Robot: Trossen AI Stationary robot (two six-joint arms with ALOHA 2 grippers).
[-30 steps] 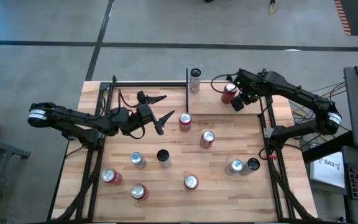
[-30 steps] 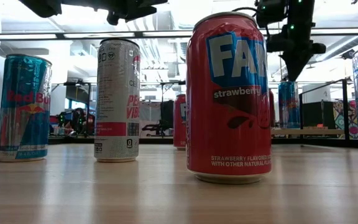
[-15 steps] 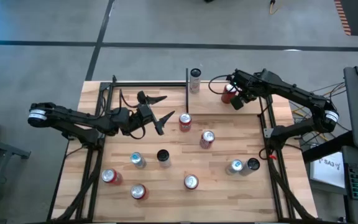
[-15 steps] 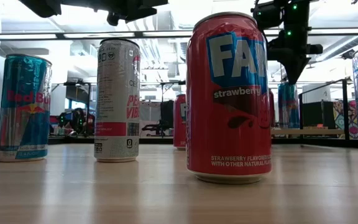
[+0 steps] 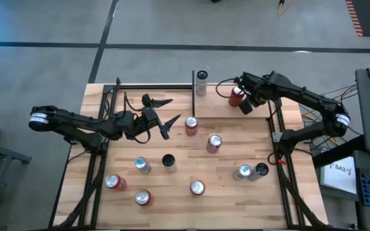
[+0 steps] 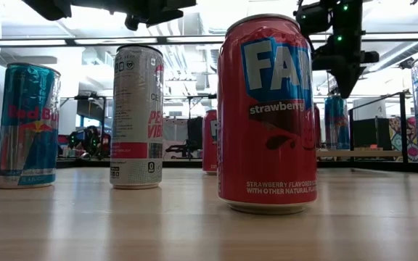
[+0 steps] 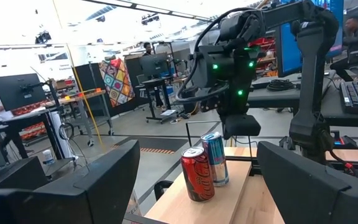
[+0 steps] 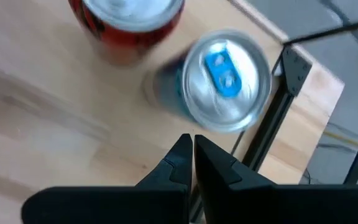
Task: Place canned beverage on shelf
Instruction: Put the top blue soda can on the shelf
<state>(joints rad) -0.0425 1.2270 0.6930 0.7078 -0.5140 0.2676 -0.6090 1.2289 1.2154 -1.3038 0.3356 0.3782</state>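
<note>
Two arms in high view: right tool hovers over red can on the shelf; left tool open over table, left of shelf. Low view: strawberry can up front. Right wrist view: right tool's fingers clenched, empty, near blue-tab can.

Red can: "FAN", "strawberry". Blue can: "Red Bu". White can: "PE", "VIB".
</note>
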